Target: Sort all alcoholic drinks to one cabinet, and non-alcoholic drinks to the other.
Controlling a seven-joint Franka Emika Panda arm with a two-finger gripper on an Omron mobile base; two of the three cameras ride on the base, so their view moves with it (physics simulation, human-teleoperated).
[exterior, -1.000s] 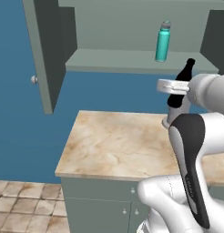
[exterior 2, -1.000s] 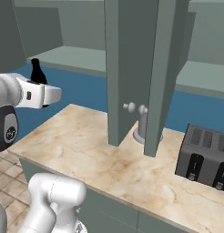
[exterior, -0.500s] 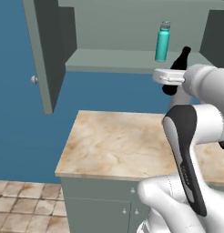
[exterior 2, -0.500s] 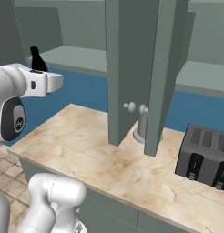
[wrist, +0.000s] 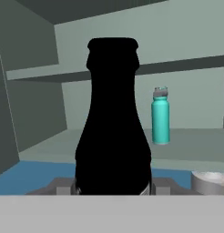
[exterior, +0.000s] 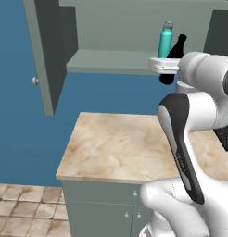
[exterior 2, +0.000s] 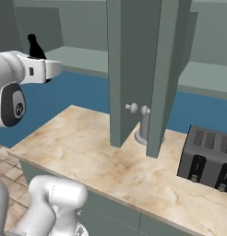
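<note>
while the pincer (wrist: 113, 187) pinches the small black bottle (wrist: 113, 123) low on its body, the bottle is tilted, neck up and leaning back toward the arm. it sits between the fingers, held in the air at the open front of the cabinet shelf (exterior: 111, 62), above the table (exterior: 116, 148). teal flask (exterior: 165, 39) stands upright on the shelf, just beyond the bottle. no readable label or writing on either.
</note>
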